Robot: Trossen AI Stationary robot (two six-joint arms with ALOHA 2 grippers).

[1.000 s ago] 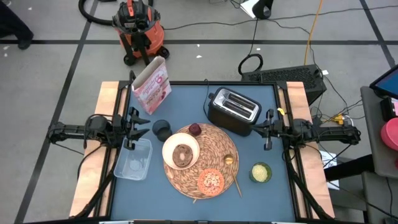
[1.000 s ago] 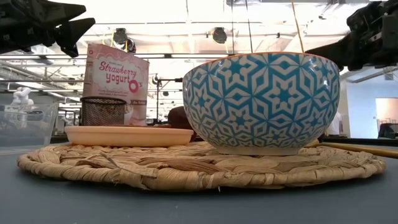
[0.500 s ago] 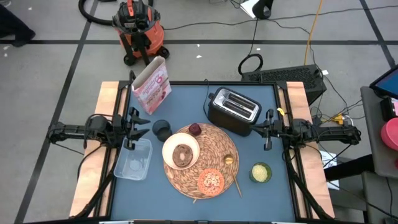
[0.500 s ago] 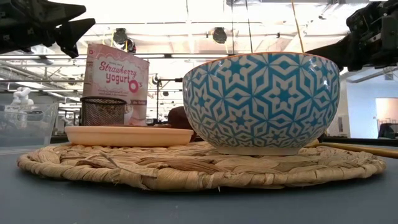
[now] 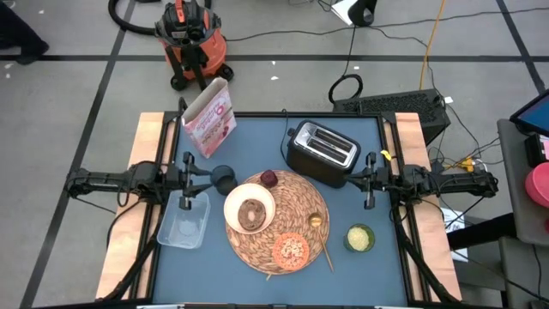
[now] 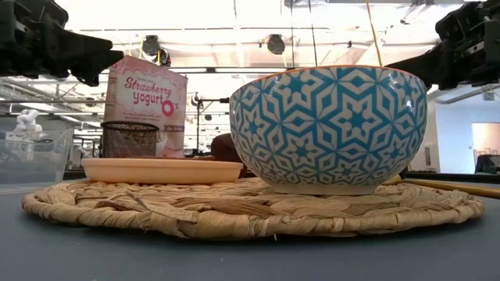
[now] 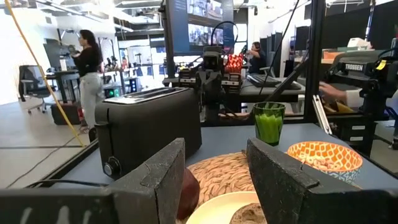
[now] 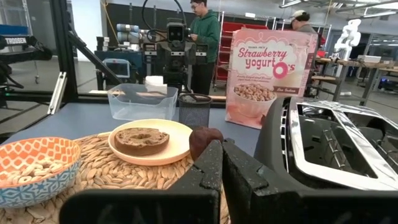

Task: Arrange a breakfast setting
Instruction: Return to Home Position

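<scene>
Left gripper [image 7: 216, 147], gaping empty, is edging toward 3 o'clock; right gripper [image 8: 222, 147] pinched together, empty; wooden spoon [image 5: 322, 243] pointing handle toward 5 o'clock.

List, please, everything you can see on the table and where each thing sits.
placemat: one, straw, table centre
plate: one, cream, on placemat
bagel: one, brown, on plate
fruit: one, dark red, on placemat by plate
bowl: one, orange inside, on placemat
spoon: one, gold, on placemat right of bowl
cereal box: one, pink-white, table's left corner
mesh cup: one, dark, left of placemat
toaster: one, black, right of fruit
tub: one, clear, left of plate
small cup: one, green, right of placemat
left gripper: open, by tub
right gripper: shut, by toaster
</scene>
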